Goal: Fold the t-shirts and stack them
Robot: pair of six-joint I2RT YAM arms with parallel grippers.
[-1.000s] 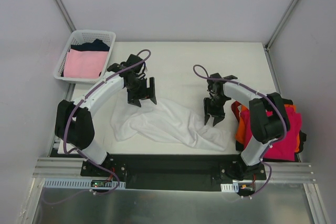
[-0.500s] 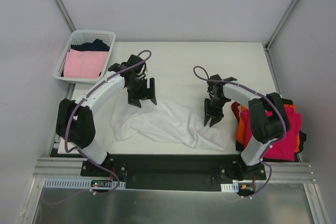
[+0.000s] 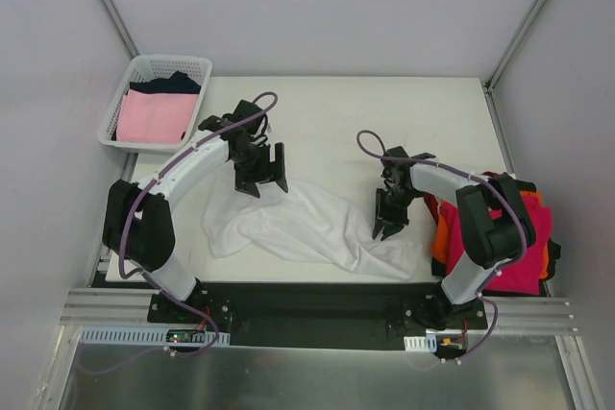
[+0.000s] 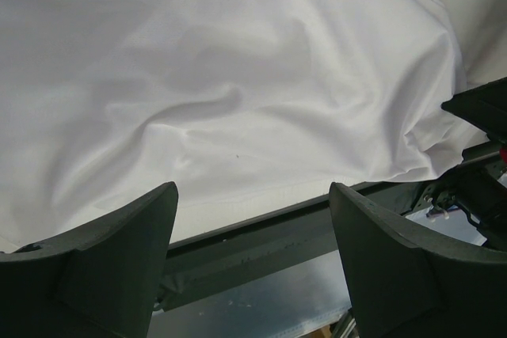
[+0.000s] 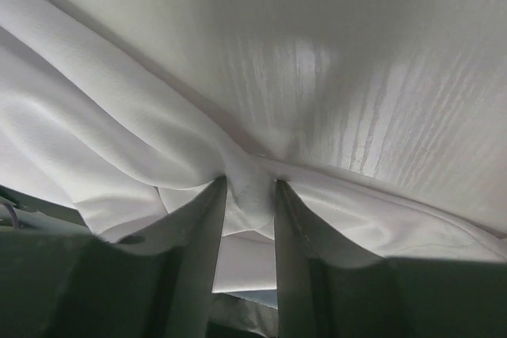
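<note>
Sprawling crumpled along the tabletop's (image 3: 384, 112) near edge in the top view, the white shirt (image 3: 298, 223) could slide off if dragged nearer; room lies farther back. Left wrist: the left gripper (image 4: 252, 189) hangs spread over the shirt, empty. Right wrist: the right gripper (image 5: 249, 187) pinches a thin fold, which may slip.

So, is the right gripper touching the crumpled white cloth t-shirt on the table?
Touching. The right wrist view shows a fold of the crumpled white cloth t-shirt pinched between the fingers of the right gripper, cloth pressed against both.
</note>
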